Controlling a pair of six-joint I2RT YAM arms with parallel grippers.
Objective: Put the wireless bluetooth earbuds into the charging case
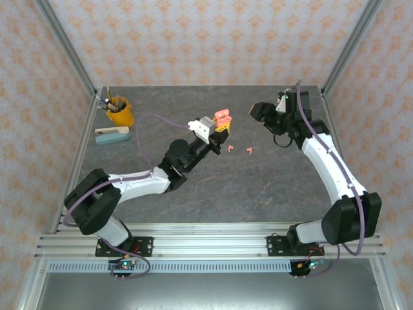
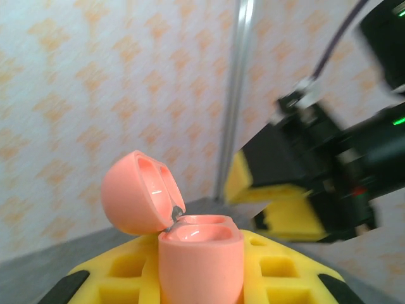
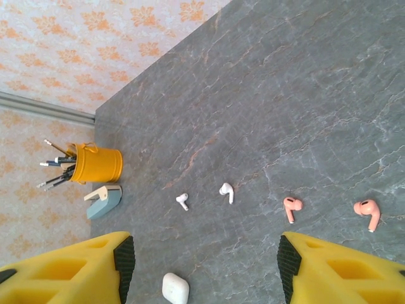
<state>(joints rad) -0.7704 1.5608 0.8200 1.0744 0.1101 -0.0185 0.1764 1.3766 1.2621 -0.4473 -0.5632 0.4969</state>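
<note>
My left gripper (image 1: 218, 126) is raised above mid-table, shut on a salmon charging case (image 2: 201, 259) that stands upright between its yellow fingers (image 2: 278, 272). The case's lid (image 2: 134, 192) is swung open to the left and both wells look empty. Two salmon earbuds (image 3: 291, 208) (image 3: 367, 213) and two white earbuds (image 3: 182, 201) (image 3: 227, 192) lie loose on the grey table. In the top view the salmon pair (image 1: 230, 148) (image 1: 249, 150) lies right of the left gripper. My right gripper (image 3: 205, 266) hangs open above them, holding nothing; from above it (image 1: 259, 111) sits at the back right.
A shut white case (image 3: 174, 289) lies on the table near the white earbuds. A yellow pen cup (image 1: 120, 111) and a pale blue stapler (image 1: 113, 134) stand at the back left. Metal frame posts (image 1: 68, 48) bound the table's corners.
</note>
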